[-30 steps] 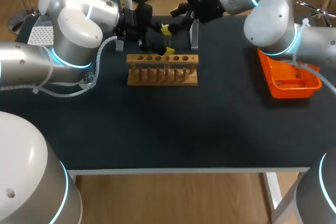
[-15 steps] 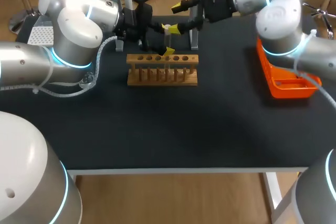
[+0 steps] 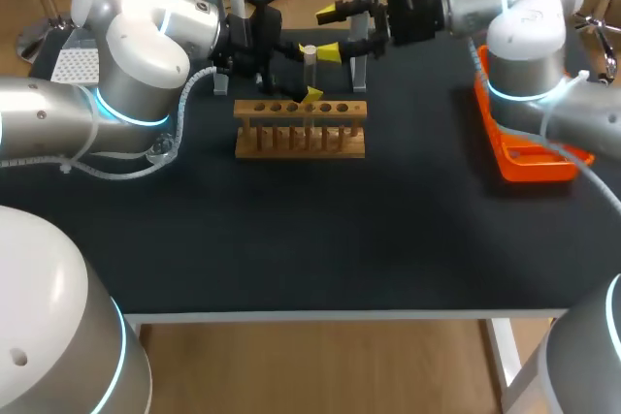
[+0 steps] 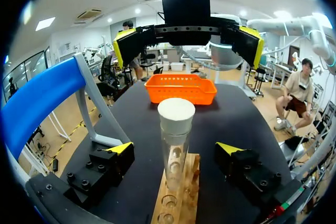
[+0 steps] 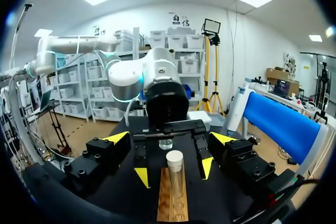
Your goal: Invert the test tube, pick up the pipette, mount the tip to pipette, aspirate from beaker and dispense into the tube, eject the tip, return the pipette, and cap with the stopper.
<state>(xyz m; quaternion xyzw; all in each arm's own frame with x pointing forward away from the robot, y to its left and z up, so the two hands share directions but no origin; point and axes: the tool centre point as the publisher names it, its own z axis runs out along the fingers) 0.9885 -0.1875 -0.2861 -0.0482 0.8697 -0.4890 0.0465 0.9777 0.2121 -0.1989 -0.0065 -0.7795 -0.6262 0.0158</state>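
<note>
Left arm: comes in from the left, gripper low over the wooden rack, fingers spread.
Right arm: gripper faces it from the opposite side, fingers apart, holding nothing.
Test tube: clear, upright in the rack, white stopper on top; stands between the left fingers, untouched, just ahead of the right tips.
</note>
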